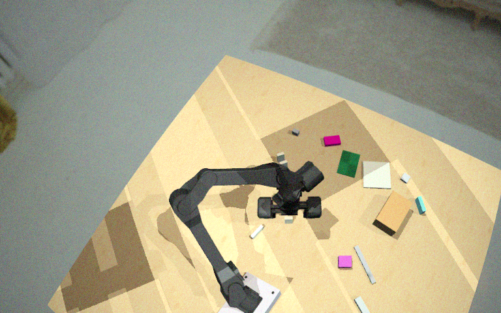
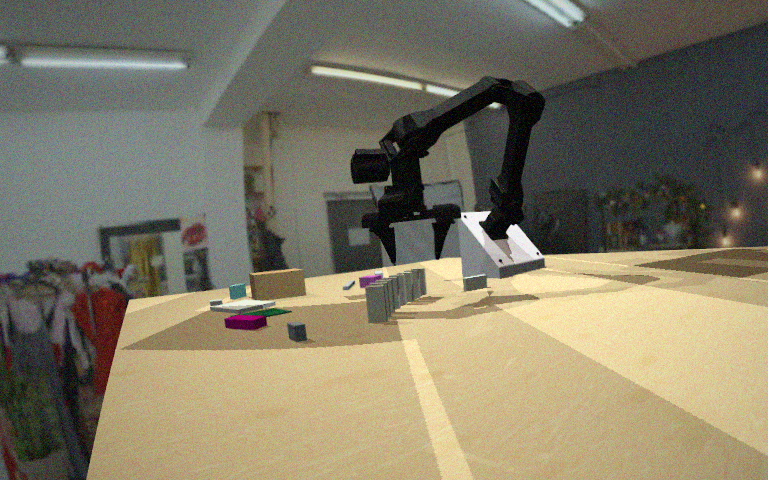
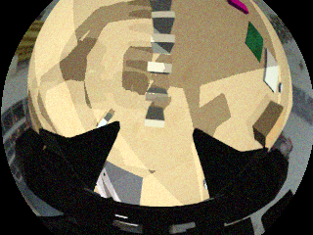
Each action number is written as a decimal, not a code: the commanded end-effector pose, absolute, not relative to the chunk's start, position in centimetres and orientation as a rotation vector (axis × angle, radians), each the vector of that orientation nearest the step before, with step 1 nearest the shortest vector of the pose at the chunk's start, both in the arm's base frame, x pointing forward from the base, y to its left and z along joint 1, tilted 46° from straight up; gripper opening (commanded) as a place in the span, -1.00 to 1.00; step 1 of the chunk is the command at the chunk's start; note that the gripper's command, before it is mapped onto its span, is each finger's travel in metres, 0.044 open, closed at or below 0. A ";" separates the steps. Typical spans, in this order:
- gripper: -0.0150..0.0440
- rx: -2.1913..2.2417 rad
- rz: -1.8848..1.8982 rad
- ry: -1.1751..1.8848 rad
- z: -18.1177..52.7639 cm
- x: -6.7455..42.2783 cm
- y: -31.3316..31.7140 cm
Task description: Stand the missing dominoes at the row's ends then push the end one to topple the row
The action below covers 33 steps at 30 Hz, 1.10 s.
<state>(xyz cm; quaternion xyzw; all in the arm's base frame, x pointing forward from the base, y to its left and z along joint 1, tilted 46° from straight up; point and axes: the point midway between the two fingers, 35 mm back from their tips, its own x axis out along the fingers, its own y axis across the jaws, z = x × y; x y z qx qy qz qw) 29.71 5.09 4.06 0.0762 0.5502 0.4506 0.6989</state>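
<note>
A row of several pale grey dominoes (image 1: 280, 156) (image 2: 376, 303) (image 3: 162, 37) stands upright; my arm hides its middle in the top view. The row's near-end domino (image 1: 288, 220) (image 2: 421, 281) (image 3: 155, 123) stands upright in line with the others. My gripper (image 1: 289, 210) (image 2: 416, 260) (image 3: 156, 128) is open and empty. Its fingertips are above the tops of the dominoes at that end, one to each side of the row. A loose domino (image 1: 257, 231) (image 2: 474, 282) (image 3: 104, 119) lies on the table beside the near end, at an angle to the row.
A small grey block (image 1: 295, 132) (image 2: 296, 331) lies beyond the row's far end. To the row's right in the top view are a magenta block (image 1: 332, 140), green sheet (image 1: 348, 163), white square (image 1: 376, 175), orange-brown box (image 1: 394, 210), pink block (image 1: 344, 261) and long grey bar (image 1: 364, 264).
</note>
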 end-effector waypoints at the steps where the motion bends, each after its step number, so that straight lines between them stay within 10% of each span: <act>1: 1.00 0.158 0.997 1.216 8.9 29.8 0.0; 33: 1.00 0.729 0.531 1.530 10.1 22.6 8.2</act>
